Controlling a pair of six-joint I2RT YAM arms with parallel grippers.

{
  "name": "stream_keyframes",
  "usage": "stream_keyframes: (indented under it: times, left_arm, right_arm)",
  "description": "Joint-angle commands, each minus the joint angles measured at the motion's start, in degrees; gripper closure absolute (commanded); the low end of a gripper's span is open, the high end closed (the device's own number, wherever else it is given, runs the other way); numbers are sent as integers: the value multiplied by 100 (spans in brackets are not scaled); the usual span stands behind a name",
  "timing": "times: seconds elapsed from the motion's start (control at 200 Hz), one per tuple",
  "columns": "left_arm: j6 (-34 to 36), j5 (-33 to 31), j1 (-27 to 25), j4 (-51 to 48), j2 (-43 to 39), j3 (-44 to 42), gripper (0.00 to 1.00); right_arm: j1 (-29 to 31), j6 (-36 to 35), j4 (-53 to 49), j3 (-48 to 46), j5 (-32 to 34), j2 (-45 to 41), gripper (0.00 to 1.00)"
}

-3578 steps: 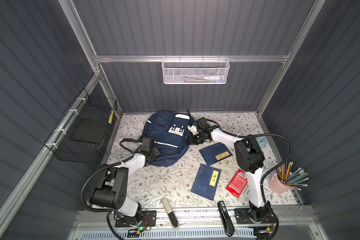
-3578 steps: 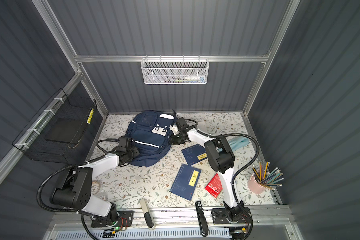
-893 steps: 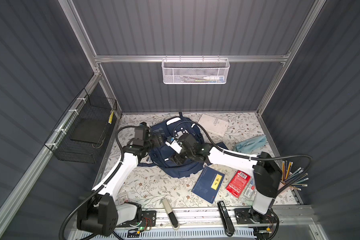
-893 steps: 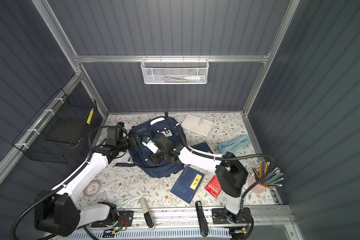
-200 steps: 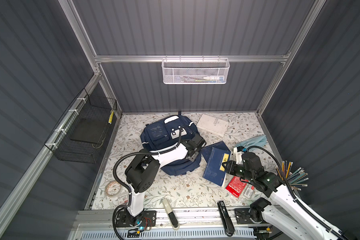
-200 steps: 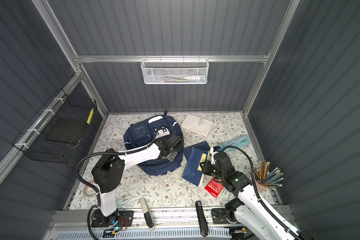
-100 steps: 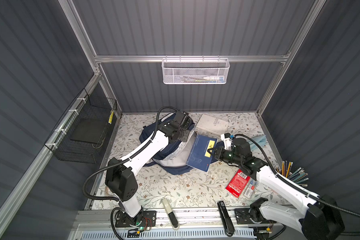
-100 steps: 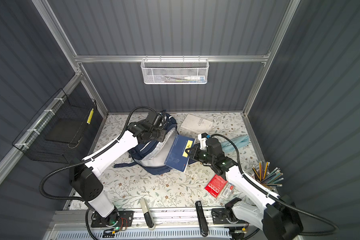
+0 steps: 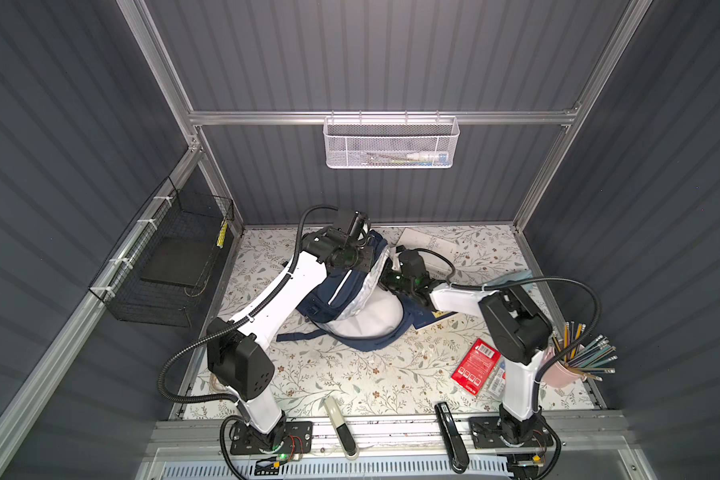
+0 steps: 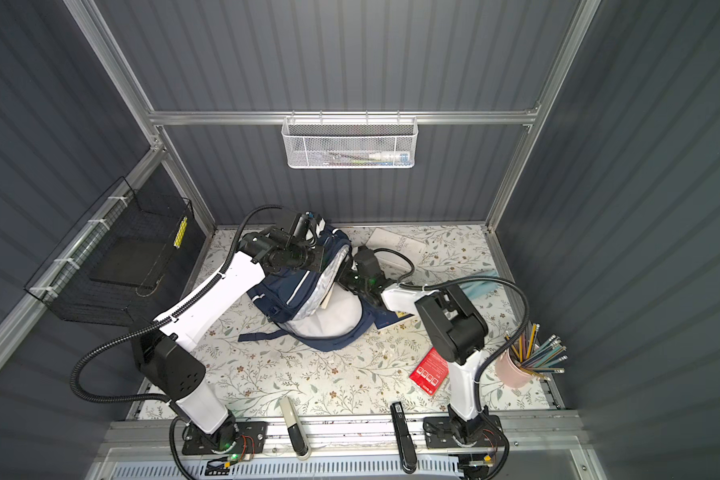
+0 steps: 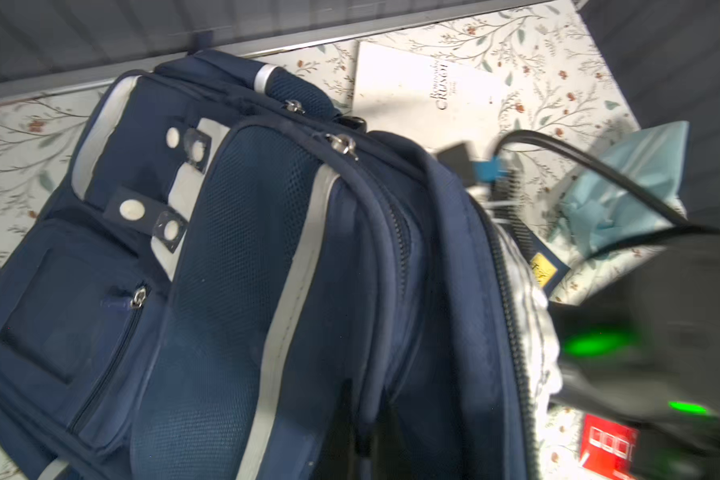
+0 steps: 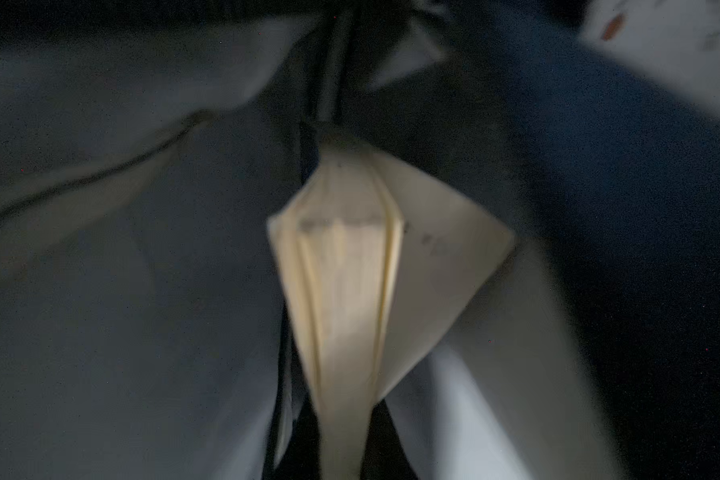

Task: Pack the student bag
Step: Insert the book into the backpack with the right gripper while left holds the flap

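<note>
One student bag [image 9: 327,301]: my left end effector [image 9: 363,266], closed on its rim, holds it open. My right end effector [image 9: 385,279] grips a book [image 12: 346,270] inside.

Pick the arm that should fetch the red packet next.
Right, after releasing its book: the red packet lies beside that arm's base, while the left gripper holds the student bag open.

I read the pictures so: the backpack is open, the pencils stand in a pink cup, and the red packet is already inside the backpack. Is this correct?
No. The red packet is not inside the backpack; it lies on the table near the pink cup, as both top views show. The rest stands: the backpack is open and the pencils stand in the pink cup.
</note>
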Motion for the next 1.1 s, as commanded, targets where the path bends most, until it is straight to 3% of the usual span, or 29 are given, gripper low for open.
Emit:
stream_keyframes:
  times: [0.0,0.025,0.145,0.235,0.43,0.62,0.75,0.816,0.881,0.951,1.096]
  left_arm:
    - [-217,375,-2,377,-237,152,100]
    - [-227,364,8,385,-274,114,100]
    - [-307,173,29,473,-427,-235,100]
    - [-404,13,38,697,-513,-745,100]
    - [-500,-401,80,941,-547,-1337,100]
    - [-749,173,81,1425,-483,-1943,100]
    - [-655,459,-16,1755,-583,-2106,65]
    - [-303,503,-234,1930,-632,-2012,28]
    - [78,460,-542,2044,-556,-1857,2]
    - [373,532,-776,2090,-241,-1390,0]
    - [474,1292,-834,2357,798,-780,0]
  right_arm:
    - [222,177,349,712,790,474,100]
    - [239,208,338,839,874,613,100]
    - [227,342,389,1290,557,1145,65]
    - [228,-84,-46,1159,383,799,47]
    - [31,-828,-722,-555,471,-998,31]
    - [-78,-1284,-1299,-2221,718,-2731,27]
    - [-80,-2010,-2147,-2927,1286,-3976,23]
    - [-79,-2452,-2474,-3245,1521,-4678,21]
    - [-85,-2487,-2713,-3611,1892,-5370,15]
    - [-172,-2165,-3299,-3861,2429,-5948,13]
    - [-635,-2229,-3947,-4108,2224,-6493,8]
